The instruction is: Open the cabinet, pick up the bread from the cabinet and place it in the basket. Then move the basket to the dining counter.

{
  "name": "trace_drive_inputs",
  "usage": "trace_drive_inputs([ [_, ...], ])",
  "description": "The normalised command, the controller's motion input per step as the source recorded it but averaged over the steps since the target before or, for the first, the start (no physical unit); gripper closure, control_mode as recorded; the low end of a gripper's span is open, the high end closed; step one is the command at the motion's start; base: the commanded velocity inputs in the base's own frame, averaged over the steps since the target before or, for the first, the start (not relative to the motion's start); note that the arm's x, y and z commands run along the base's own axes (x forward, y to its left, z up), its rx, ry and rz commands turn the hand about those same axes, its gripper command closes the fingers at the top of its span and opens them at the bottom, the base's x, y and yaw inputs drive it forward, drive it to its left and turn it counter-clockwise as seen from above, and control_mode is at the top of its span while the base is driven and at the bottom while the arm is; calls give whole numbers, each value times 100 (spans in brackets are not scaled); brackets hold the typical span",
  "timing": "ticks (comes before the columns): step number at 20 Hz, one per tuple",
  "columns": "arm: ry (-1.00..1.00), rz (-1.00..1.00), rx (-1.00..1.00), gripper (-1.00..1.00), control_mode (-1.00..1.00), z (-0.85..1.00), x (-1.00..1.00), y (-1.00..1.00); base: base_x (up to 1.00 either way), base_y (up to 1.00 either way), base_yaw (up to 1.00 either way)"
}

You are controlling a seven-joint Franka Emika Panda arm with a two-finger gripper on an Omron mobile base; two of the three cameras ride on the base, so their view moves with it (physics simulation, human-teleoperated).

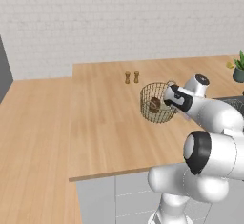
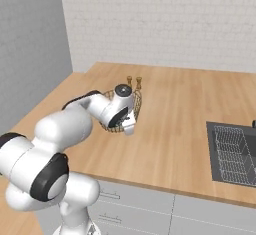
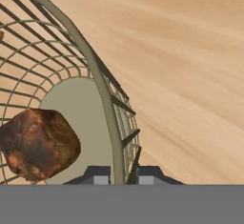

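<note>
Pincer (image 3: 121,179) clamps basket (image 1: 157,103) rim, one fingertip each side (thin wire). Bread (image 3: 39,143) sits inside; basket rests on dining counter (image 1: 105,123). Risk: w/ an off-centre grip, basket may tilt, rolling bread out.

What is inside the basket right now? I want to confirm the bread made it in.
The bread lies inside the basket on its flat bottom. The gripper straddles the rim. The floor beneath the bread is covered.
</note>
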Motion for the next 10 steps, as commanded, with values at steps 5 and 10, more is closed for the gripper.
trace_drive_inputs([
  [5, 0, 2, 0, 100, -100, -33, 3, -15, 0, 0, 0],
  [10, 0, 1, 0, 100, -100, -33, 7, -11, 0, 0, 0],
])
